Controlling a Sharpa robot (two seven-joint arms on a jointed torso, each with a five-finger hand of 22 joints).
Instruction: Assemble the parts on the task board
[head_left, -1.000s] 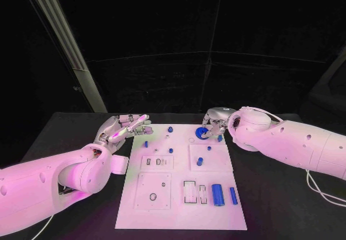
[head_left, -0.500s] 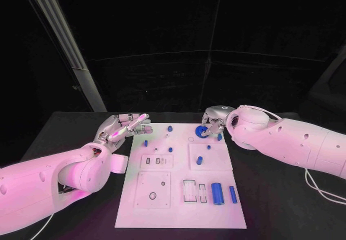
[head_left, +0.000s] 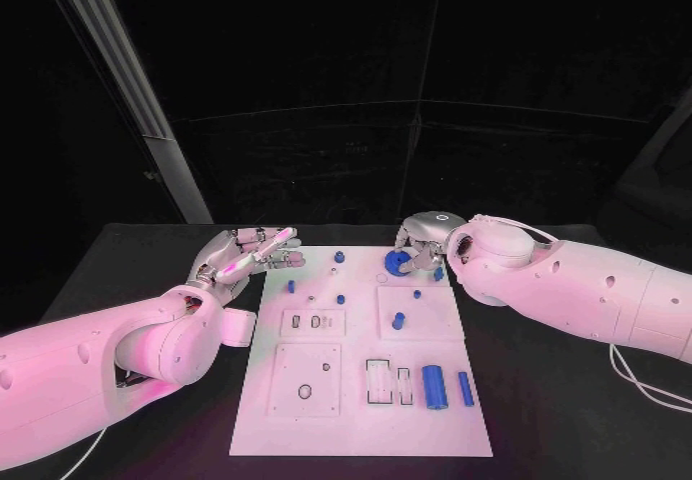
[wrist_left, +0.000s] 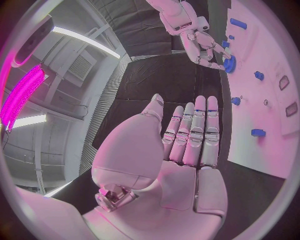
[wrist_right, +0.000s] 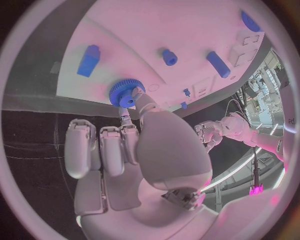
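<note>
While the right hand (head_left: 421, 243) pinches the blue gear (head_left: 398, 262) between thumb and finger, it has drifted slightly toward the upper left of the frame over the last second, carrying the gear above the far edge of the task board (head_left: 361, 400). Seating probably remains. The left hand (head_left: 248, 252) hovers released, fingers straight, beside the board over the counter (head_left: 130, 260).

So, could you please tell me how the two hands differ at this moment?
The right hand pinches a blue gear at the task board's far edge; the left hand holds nothing. The left hand's fingers lie straight together, beside the board; the right's curl over it. Both are silver.
</note>
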